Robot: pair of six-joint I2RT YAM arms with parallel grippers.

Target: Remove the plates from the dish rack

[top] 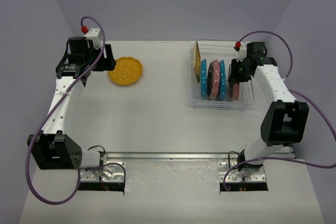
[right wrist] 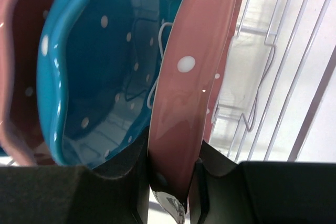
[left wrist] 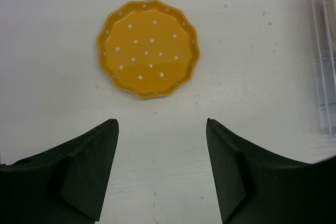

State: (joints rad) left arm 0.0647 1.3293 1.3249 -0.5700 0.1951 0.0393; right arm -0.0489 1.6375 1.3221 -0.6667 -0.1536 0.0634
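While the right pincer (right wrist: 170, 174) is clamped on the rim of a pink plate (right wrist: 194, 77) in the clear dish rack (top: 220, 103), the left pincer (left wrist: 161, 129) hangs over the table (top: 157, 119) with its fingers wide apart.

The gripped pink plate stands on edge at the end of the row, rising from between the right pincer's fingers. Just to that pincer's left stands a blue plate (right wrist: 89, 66), then a second pink plate (top: 213, 80), a second blue plate (top: 203, 80) and, farthest from the pincer, a tilted yellow plate (top: 197, 60). Thin rack wires show on the pincer's right. A dotted orange plate (left wrist: 148, 48) lies flat on the table ahead of the left pincer, not touching it, well apart from the rack.
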